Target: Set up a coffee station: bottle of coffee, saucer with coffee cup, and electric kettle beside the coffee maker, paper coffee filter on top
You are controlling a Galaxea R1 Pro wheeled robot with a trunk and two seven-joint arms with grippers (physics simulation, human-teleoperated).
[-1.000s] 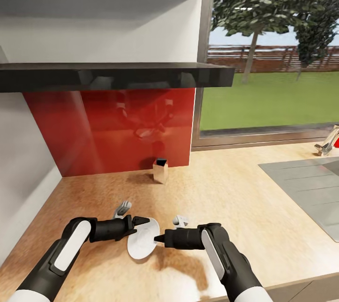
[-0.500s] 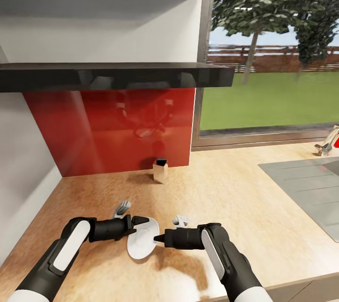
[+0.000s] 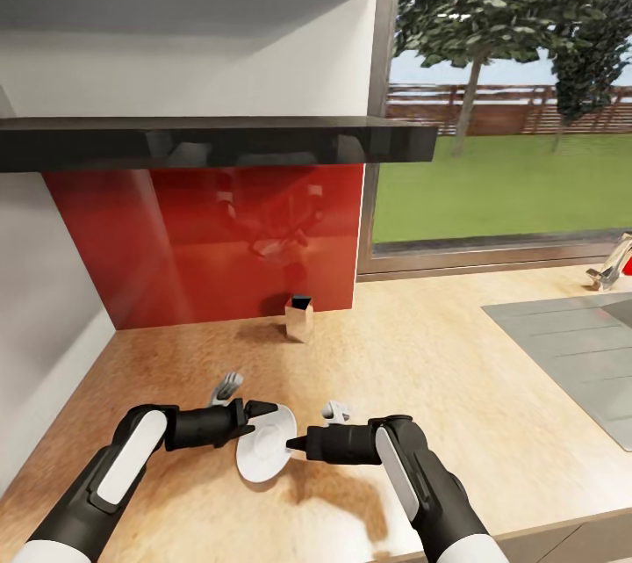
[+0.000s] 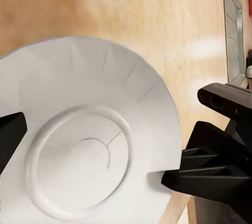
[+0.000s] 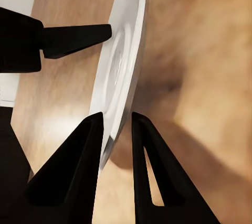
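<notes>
The white saucer (image 3: 262,451) hangs tilted on edge just above the kitchen countertop (image 3: 439,352), near its front. My right gripper (image 3: 295,446) is shut on the saucer's rim; the right wrist view has its two black fingers either side of the thin white edge (image 5: 123,61). My left gripper (image 3: 267,412) stands open at the saucer's upper left, facing the saucer's ringed face (image 4: 94,129). One left finger (image 4: 10,135) is at that picture's border, and a left finger (image 5: 79,38) points at the plate from the other side.
A small wooden block (image 3: 299,319) with a black top stands against the red backsplash (image 3: 211,238). A dark shelf (image 3: 219,141) overhangs the counter. A grey sink drainboard (image 3: 562,352) and a tap (image 3: 608,271) lie to the right, below the window.
The left arm has drawn back slightly to the left. The saucer and the right gripper are almost where they were.
</notes>
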